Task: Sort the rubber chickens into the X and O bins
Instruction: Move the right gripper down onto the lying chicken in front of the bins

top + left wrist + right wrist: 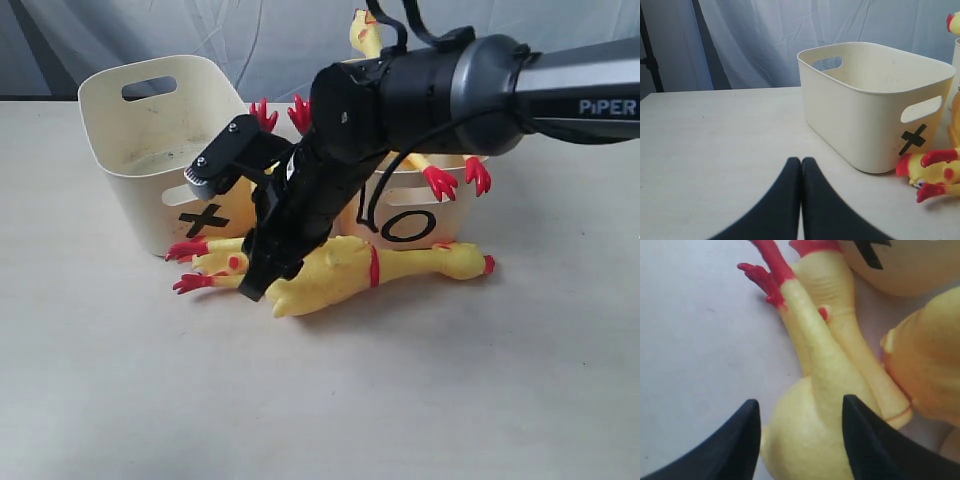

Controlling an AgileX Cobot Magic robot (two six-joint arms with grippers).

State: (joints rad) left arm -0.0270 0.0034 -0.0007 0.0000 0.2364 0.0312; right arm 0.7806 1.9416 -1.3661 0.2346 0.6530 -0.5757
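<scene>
A long yellow rubber chicken with a red neck band lies on the table in front of both bins, its head to the right and its red feet to the left. My right gripper reaches across and down toward its rear body. The fingers are part open, still above the body, with nothing between them. The X bin stands at the back left and looks empty. In the O bin are more chickens, with red feet hanging over the rim. My left gripper is shut on nothing.
Another yellow chicken piece lies against the X bin's front corner, close beside the long chicken. A pale curtain hangs behind the table. The right arm's thick black body spans over the O bin.
</scene>
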